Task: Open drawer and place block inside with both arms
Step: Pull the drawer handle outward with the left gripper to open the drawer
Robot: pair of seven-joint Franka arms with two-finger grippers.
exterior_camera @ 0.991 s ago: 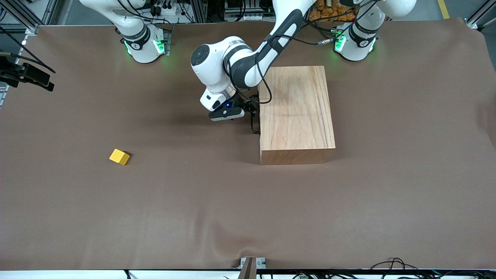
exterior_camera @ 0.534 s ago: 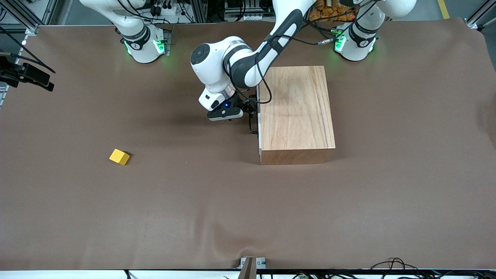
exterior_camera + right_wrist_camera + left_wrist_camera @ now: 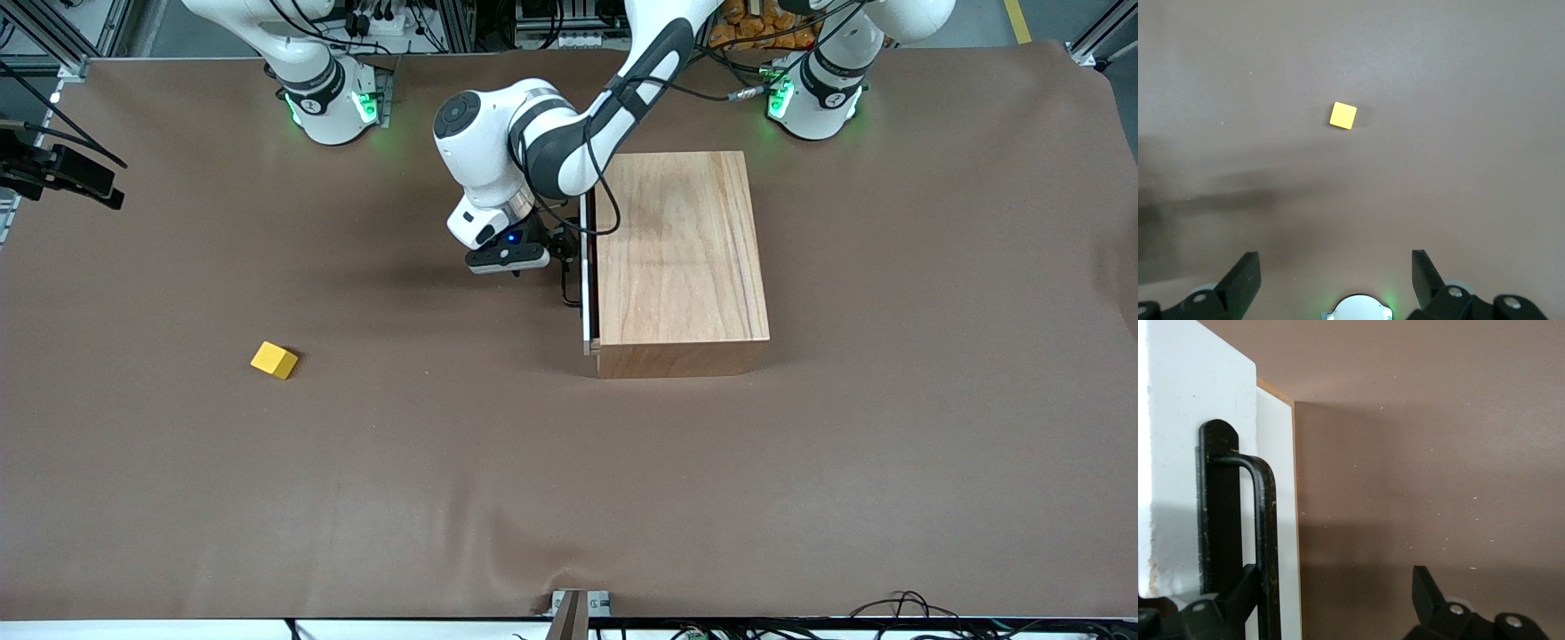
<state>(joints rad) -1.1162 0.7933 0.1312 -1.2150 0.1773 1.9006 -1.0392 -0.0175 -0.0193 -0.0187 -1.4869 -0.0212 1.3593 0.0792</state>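
Now the left tool [image 3: 569, 252], fingers spread, hooks the drawer [image 3: 585, 267] handle [image 3: 1265, 540]; the block [image 3: 274, 360] lies toward the right arm's end, under the released right tool [image 3: 1335, 280].

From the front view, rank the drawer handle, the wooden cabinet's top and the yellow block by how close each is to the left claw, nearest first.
1. Drawer handle: right at the left claw, on the drawer's white front.
2. Cabinet top: just past the handle, toward the left arm's end of the table.
3. Yellow block: alone on the cloth toward the right arm's end, nearer the front camera.
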